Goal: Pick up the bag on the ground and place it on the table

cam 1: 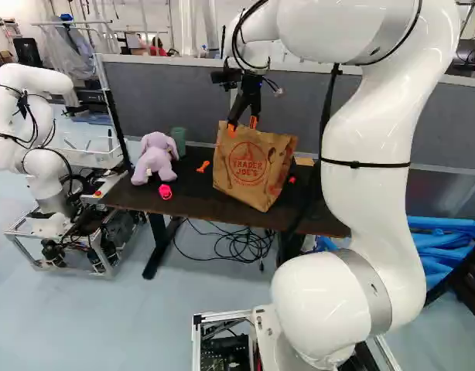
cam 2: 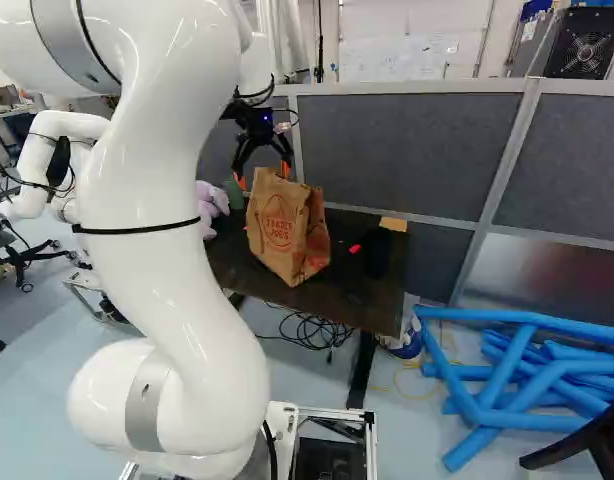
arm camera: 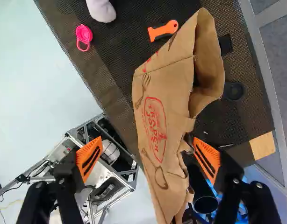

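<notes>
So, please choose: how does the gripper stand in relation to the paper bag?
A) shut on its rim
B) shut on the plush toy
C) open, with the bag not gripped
C: the wrist view shows the gripper wide open, with a gap between one orange pad and the bag.

The wrist view cuts off one end of the paper bag (arm camera: 174, 86) and most of the purple plush toy (cam 1: 155, 158), partly hidden behind the white arm (cam 2: 162, 210) in the right base view.
</notes>
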Robot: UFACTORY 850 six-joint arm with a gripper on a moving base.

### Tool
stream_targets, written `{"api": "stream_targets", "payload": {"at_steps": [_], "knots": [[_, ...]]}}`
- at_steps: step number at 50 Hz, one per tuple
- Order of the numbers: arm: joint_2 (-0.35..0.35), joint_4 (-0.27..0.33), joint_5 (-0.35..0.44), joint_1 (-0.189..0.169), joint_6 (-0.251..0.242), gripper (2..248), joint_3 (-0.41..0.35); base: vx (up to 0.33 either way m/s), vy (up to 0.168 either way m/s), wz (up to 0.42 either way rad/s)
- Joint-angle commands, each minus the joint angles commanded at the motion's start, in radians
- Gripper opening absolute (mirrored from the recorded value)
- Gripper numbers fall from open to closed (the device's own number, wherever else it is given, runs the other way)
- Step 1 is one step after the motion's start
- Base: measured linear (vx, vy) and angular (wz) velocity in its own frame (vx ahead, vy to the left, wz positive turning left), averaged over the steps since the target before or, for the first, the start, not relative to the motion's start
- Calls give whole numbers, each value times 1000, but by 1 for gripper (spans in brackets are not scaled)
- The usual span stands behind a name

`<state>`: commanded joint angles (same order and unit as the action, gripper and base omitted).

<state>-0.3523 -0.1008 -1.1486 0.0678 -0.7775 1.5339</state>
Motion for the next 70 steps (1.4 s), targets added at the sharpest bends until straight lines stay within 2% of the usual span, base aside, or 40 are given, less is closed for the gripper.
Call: {"api": "stream_targets", "payload": {"at_steps": [28, 49, 70], "knots": [[72, 0, -140, -7, 0, 247, 8, 0, 0, 0], [122, 0, -150, -17, 0, 247, 19, 0, 0, 0], [127, 0, -150, -18, 0, 247, 21, 0, 0, 0]]}}
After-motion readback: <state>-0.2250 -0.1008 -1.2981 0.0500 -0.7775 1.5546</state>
